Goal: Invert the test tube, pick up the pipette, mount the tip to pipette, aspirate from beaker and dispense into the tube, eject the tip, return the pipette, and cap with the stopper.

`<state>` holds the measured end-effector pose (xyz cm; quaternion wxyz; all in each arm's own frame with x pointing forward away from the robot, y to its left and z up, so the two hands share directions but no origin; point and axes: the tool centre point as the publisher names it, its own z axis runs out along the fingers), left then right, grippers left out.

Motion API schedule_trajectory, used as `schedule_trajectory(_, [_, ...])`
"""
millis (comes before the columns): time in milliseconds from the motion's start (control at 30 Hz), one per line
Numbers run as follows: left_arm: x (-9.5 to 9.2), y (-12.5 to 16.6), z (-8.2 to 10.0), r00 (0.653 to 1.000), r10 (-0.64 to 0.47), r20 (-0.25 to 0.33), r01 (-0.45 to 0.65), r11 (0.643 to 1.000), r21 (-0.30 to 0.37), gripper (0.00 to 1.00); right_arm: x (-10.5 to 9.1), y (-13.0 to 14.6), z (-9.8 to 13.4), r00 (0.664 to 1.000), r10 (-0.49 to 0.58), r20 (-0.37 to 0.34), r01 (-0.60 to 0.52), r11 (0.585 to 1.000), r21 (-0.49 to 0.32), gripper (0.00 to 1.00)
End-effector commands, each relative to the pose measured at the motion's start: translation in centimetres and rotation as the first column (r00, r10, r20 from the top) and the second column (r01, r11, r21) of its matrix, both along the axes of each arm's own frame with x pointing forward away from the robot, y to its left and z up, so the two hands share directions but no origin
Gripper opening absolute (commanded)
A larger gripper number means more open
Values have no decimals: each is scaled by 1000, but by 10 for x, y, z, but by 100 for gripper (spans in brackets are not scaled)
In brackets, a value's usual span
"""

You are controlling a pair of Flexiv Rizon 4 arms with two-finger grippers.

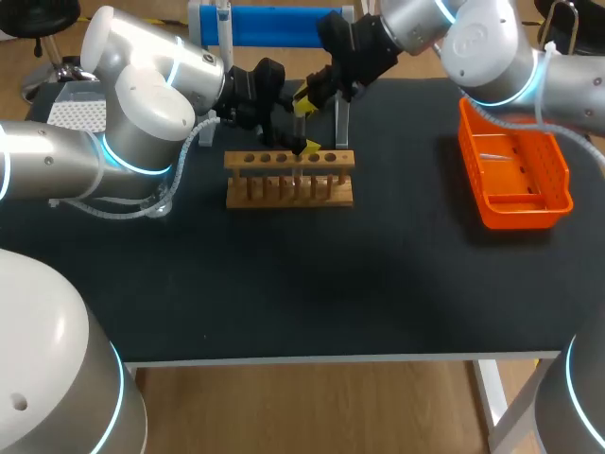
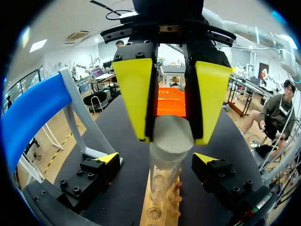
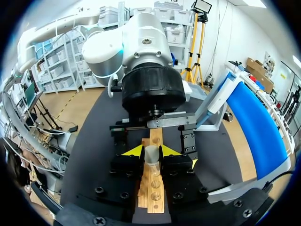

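Right claw (image 3: 152, 151) clenched on the grey stopper (image 2: 172, 135), yellow fingers on two sides of it. Stopper sits at the mouth of the test tube (image 2: 163, 178), which stands upright in the wooden rack (image 1: 288, 191). How deep it is seated we cannot tell. Left claw (image 2: 158, 160) released, its tips either side of the tube and apart from it. Rack stands toward the back of the bench (image 1: 284, 284).

We judge this to be the capping step, the last of the task. To do it well:
- Press straight down along the tube's axis, with no sideways load, so tube and rack do not tip.
- Steady the tube with the left claw if it leans.
- Let go only once the stopper grips.
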<state>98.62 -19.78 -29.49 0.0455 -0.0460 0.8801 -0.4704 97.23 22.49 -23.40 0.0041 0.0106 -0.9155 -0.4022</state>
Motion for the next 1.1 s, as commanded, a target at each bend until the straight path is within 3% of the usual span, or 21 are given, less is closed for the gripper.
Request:
schedule_trajectory(33, [0,0,0,1000,-1,-2,1,1000,1,100,-3,-4,-5,1000,-2,-3,2,1000,-2,0])
schedule_trajectory(100, [0,0,0,1000,-1,-2,1,1000,1,100,-4,-5,-6,1000,-3,-6,3,1000,-4,0])
schedule_trajectory(133, [0,0,0,1000,-1,-2,1,1000,1,100,-4,-6,-7,1000,-4,-7,4,1000,-4,11])
schedule_trajectory(167, [0,0,0,1000,-1,-2,1,1000,1,100,-4,-6,-7,1000,-4,-8,4,1000,-4,24])
schedule_trajectory(200, [0,0,0,1000,-1,-2,1,1000,1,100,-4,-6,-7,1000,-4,-9,4,1000,-3,44])
schedule_trajectory(233, [0,0,0,1000,-1,-2,1,1000,1,100,-4,-6,-7,1000,-6,-9,6,1000,-2,81])
schedule_trajectory(267, [0,0,0,1000,-1,-2,1,1000,1,100,-5,-6,-8,1000,-10,-10,10,1000,3,95])
schedule_trajectory(300, [0,0,0,1000,-1,-2,1,1000,1,100,-4,-7,-7,1000,-12,-11,12,1000,6,100])
schedule_trajectory(467, [0,0,0,1000,-1,-2,1,1000,1,100,-2,-10,-4,1000,-23,-3,23,999,34,100])
schedule_trajectory(733, [0,0,0,1000,-1,-2,1,1000,1,100,-2,-18,1,1000,-11,21,8,990,143,98])
schedule_trajectory(767, [0,0,0,1000,-1,-2,1,1000,1,100,-2,-18,1,1000,-12,15,9,987,161,82])
schedule_trajectory(800, [0,0,0,1000,-1,-2,1,1000,1,100,-2,-19,2,1000,-11,16,8,984,178,59])
schedule_trajectory(833, [0,0,0,1000,-1,-2,1,1000,1,100,-2,-19,3,1000,-10,23,5,982,190,49])
schedule_trajectory(967, [0,0,0,1000,-1,-2,1,1000,1,100,-3,-18,7,999,-3,41,-7,971,237,44])
schedule_trajectory(1000, [0,0,0,1000,-1,-2,1,1000,1,100,-3,-17,8,999,3,47,-15,968,251,39])
schedule_trajectory(1100, [0,0,0,1000,-1,-2,1,1000,1,100,-4,-15,13,998,13,58,-29,957,288,0])
